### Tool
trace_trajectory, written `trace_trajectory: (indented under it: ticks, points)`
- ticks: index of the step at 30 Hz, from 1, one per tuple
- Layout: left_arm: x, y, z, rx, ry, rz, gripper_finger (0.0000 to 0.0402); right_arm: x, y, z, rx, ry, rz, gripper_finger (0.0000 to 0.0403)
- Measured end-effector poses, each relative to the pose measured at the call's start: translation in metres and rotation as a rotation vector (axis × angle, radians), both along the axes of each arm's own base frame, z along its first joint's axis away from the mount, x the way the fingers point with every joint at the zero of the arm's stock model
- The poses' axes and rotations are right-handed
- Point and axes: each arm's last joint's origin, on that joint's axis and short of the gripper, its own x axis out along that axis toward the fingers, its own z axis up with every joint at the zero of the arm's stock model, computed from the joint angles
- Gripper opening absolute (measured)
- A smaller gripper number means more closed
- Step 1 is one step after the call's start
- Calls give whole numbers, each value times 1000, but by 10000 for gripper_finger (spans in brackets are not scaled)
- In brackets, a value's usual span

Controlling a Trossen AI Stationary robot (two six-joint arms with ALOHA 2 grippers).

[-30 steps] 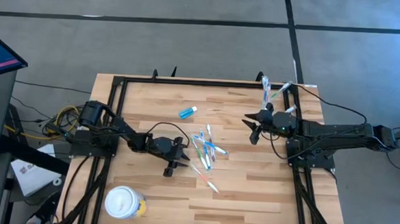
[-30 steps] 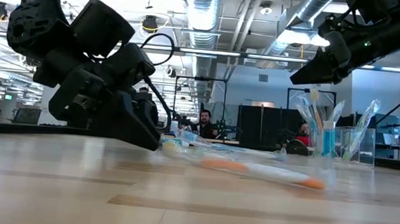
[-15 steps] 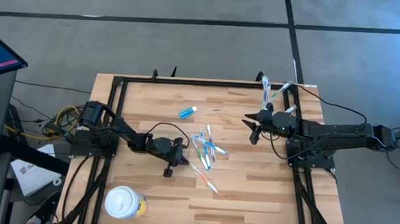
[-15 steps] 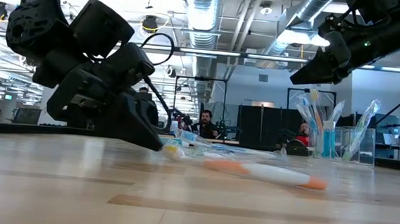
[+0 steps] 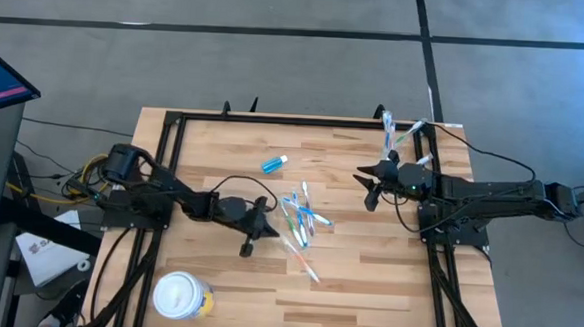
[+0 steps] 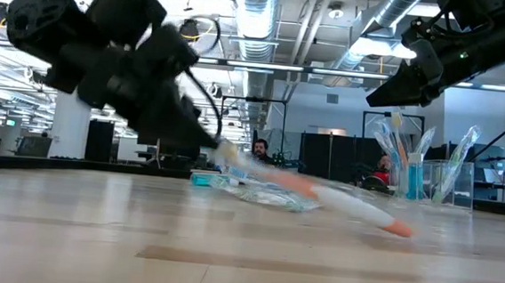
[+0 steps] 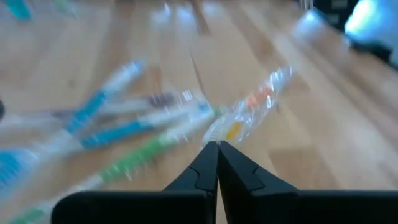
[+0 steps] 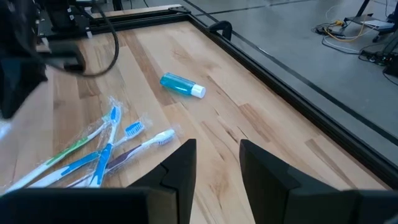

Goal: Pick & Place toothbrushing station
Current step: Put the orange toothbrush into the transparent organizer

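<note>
High view gives me my count: one small blue tube (image 5: pixel 274 164) with a white cap lying alone toward the far side of the table (image 5: pixel 366 288), one clear tumbler (image 5: pixel 398 141) near the far right corner with a few toothbrushes standing in it, one loose heap of wrapped toothbrushes (image 5: pixel 299 216) mid-table, too tangled for me to number exactly, and one round white-lidded tub (image 5: pixel 180 296) at the near left edge. My left gripper (image 5: pixel 259 225) reaches low across the table from the left, its tip at the near-left edge of the heap; in the left wrist view the fingers (image 7: pixel 205 167) are pressed together, pinching the end of a wrapped white-and-orange toothbrush (image 6: pixel 337 201), which the low view shows tilted, its held end raised off the wood and its orange tip down near the boards. My right gripper (image 5: pixel 369 181) hangs above the table, right of the heap and just in front of the tumbler, fingers apart and holding nothing. I cannot read any writing on the tube, tub or wrappers.
</note>
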Motion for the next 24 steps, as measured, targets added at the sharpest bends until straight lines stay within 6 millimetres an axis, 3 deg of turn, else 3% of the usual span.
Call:
trace_trajectory:
  ticks: [9,16,24]
  points:
    - [-10,5,54,87,-181,98,0,1,1,1,22,-14,52,113]
    - [-16,9,78,167,-278,166,0,5,5,6,59,-85,176,113]
    - [9,7,114,284,-391,177,0,13,9,13,95,-181,342,113]
